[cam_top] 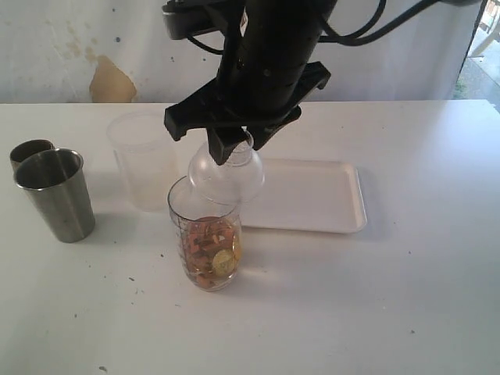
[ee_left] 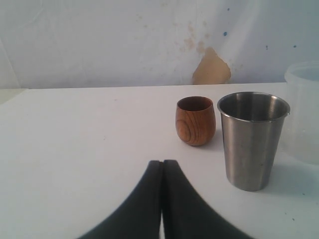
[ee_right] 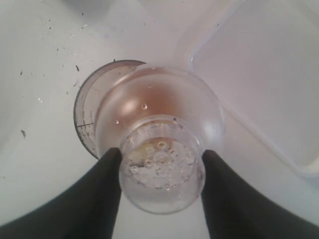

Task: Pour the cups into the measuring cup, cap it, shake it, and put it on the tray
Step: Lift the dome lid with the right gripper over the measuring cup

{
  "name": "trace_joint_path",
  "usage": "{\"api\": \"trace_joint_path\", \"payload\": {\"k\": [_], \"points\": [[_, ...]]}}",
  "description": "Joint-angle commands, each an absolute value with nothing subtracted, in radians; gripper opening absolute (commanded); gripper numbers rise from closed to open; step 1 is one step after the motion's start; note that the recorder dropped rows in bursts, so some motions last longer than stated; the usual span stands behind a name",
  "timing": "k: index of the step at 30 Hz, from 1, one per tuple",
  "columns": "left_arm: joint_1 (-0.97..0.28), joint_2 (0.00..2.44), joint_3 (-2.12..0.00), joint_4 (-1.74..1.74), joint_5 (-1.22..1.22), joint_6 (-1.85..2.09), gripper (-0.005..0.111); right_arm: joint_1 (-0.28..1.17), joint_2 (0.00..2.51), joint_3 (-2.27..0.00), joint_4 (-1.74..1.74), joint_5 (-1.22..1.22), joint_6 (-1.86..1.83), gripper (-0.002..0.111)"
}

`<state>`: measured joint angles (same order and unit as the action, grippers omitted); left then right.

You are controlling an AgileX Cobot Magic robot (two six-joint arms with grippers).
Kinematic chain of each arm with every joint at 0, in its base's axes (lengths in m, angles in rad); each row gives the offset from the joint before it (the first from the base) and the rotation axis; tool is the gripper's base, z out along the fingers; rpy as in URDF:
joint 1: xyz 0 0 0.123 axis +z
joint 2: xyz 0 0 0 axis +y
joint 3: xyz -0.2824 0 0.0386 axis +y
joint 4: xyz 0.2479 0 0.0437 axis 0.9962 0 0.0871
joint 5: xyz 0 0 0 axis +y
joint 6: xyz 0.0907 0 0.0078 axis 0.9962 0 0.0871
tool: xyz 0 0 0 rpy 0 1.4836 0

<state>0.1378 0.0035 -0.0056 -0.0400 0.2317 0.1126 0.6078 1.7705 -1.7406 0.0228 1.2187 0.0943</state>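
The measuring cup (cam_top: 207, 250) stands near the table's middle, with orange-brown pieces in its lower half. My right gripper (cam_top: 234, 144) is shut on the knob of a clear domed cap (cam_top: 226, 173) and holds it tilted over the cup's far rim. In the right wrist view the fingers (ee_right: 99, 194) press both sides of the cap (ee_right: 162, 149), and the cup's rim (ee_right: 84, 117) shows beneath. A steel cup (cam_top: 53, 194) stands at the left with a smaller cup (cam_top: 30, 152) behind it. My left gripper (ee_left: 162, 167) is shut and empty, well above the table, facing the steel cup (ee_left: 251, 139).
The white tray (cam_top: 312, 195) lies just behind and right of the measuring cup, seen also in the right wrist view (ee_right: 269, 74). A frosted plastic cup (cam_top: 144, 160) stands behind left of it. The small cup (ee_left: 195, 120) is brown wood.
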Motion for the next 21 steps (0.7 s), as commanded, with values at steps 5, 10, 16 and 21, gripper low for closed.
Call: {"api": "trace_joint_path", "payload": {"k": [5, 10, 16, 21], "points": [[0.138, 0.000, 0.000, -0.039, 0.233, 0.109, 0.000, 0.608, 1.773, -1.747, 0.099, 1.221, 0.097, 0.000], [0.138, 0.000, 0.000, -0.039, 0.233, 0.109, 0.000, 0.608, 1.773, -1.747, 0.099, 1.221, 0.097, 0.000], [0.138, 0.000, 0.000, -0.039, 0.233, 0.109, 0.000, 0.608, 1.773, -1.747, 0.097, 1.221, 0.097, 0.000], [0.138, 0.000, 0.000, -0.039, 0.233, 0.109, 0.000, 0.608, 1.773, -1.747, 0.097, 1.220, 0.097, 0.000]]}}
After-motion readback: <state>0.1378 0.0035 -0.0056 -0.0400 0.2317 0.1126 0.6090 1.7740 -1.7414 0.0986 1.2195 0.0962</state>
